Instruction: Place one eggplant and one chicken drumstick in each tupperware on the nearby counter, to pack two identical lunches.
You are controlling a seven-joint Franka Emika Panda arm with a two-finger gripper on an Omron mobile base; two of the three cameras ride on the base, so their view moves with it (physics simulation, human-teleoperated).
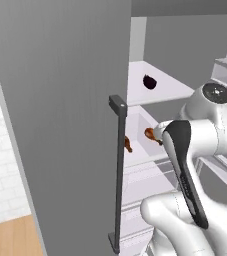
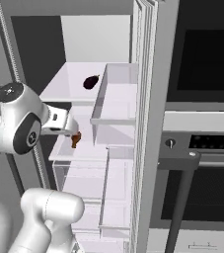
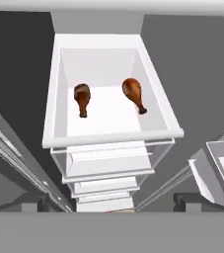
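Here, in the left base view, we see one small reddish-brown club-shaped chicken drumstick (image 1: 150, 134) at centre frame on a white fridge shelf (image 1: 140, 150), just left of the robot's white arm (image 1: 195, 135). A second drumstick (image 1: 128, 144) peeks out beside the dark vertical bar handle (image 1: 118, 175) of the grey fridge door (image 1: 60, 115). Above them, on the upper white shelf (image 1: 170, 90), sits a small glossy dark purple eggplant (image 1: 150, 82). The claw itself is hidden behind the arm here.

In the right base view, the same eggplant (image 2: 90, 82) lies on the upper shelf at upper centre, and one drumstick (image 2: 75, 140) shows just right of the arm's white wrist at left centre. We cannot make out the fingers here.

In the hand view, both drumsticks lie side by side yet apart in the white tray-like shelf (image 3: 108, 136): the left one (image 3: 82, 98) and the right one (image 3: 134, 94), both in the upper half of the frame, their thin bone ends pointing towards the bottom. They lie well ahead of the claw (image 3: 111, 203), whose two dark fingertips (image 3: 34, 203) stand far apart at the bottom edge, released and holding nothing.
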